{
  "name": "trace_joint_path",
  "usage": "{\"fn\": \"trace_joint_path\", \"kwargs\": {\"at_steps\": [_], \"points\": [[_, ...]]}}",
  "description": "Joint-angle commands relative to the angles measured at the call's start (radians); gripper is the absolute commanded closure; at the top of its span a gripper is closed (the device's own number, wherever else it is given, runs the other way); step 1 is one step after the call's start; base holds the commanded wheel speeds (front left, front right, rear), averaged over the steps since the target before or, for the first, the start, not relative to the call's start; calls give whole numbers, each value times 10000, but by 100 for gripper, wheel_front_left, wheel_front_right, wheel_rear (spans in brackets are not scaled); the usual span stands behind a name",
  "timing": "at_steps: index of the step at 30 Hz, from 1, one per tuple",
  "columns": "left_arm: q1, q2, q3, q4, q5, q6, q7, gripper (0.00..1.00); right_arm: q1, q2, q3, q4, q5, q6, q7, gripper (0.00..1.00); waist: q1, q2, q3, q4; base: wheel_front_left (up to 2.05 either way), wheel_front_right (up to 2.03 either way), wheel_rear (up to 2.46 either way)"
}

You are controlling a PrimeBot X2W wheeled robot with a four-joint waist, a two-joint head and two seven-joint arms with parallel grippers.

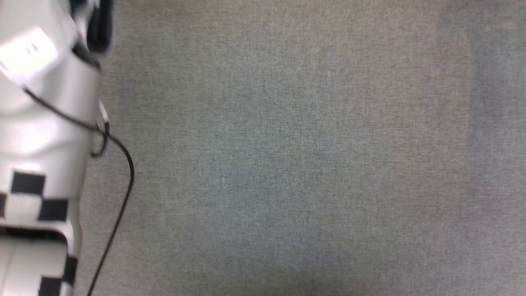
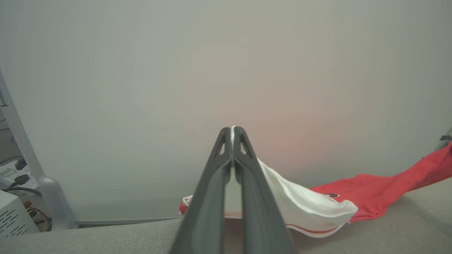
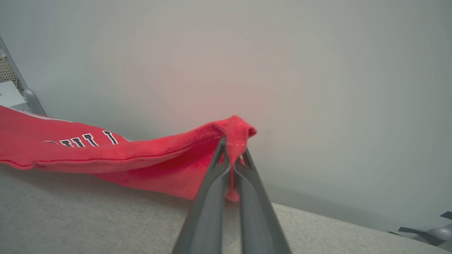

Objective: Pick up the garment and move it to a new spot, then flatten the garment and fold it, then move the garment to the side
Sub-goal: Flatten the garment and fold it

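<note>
In the left wrist view my left gripper (image 2: 232,131) is shut on the white sleeve of the garment (image 2: 310,208), which hangs from the fingertips to the right and runs on as red cloth toward the right edge, just above the grey fabric surface (image 2: 388,229). In the right wrist view my right gripper (image 3: 233,146) is shut on a red corner of the garment (image 3: 106,155); the red cloth stretches away to the left, black white-outlined letters showing on it. The head view shows my pale left forearm (image 1: 45,123) at the left edge, with its black cable.
Grey fabric surface (image 1: 287,164) spreads across the head view. A plain pale wall (image 2: 226,70) stands behind the surface in both wrist views. A metal post (image 2: 21,141) and equipment with cables (image 2: 17,211) stand beyond the surface's edge at the left.
</note>
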State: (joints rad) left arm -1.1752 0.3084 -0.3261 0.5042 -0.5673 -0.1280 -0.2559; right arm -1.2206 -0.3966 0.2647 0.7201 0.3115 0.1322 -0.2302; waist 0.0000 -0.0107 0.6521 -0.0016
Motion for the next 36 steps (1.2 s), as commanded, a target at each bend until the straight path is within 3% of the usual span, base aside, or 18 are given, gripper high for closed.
{"fn": "trace_joint_path", "kwargs": {"at_steps": [1,6,13,23,28,36], "points": [[680,4,52,-257,93,-25,-56,100,546,-70,169,-150,269,-15,-41,100,0,107,-945,270,0,0,0],[3499,-185,262,-1192,-2,75,-57,100,2653,-467,630,-622,1234,-15,425,100,0,107,-2076,471,0,0,0],[6603,249,-91,-1795,-32,270,259,100,5158,-872,795,-1371,2446,-15,1189,100,0,107,-3254,547,0,0,0],[9214,1003,-647,-2507,-228,329,1237,100,7856,-1366,557,-2526,4545,-15,3112,100,0,107,-4534,406,0,0,0],[10172,1245,-662,-3456,-683,340,1678,100,9052,-1633,226,-3365,5172,-15,3601,100,0,107,-4967,419,0,0,0],[11741,2103,-964,-5186,-1081,442,2878,100,10764,-1678,-374,-4634,5560,-15,4329,100,0,107,-5429,473,0,0,0]]}}
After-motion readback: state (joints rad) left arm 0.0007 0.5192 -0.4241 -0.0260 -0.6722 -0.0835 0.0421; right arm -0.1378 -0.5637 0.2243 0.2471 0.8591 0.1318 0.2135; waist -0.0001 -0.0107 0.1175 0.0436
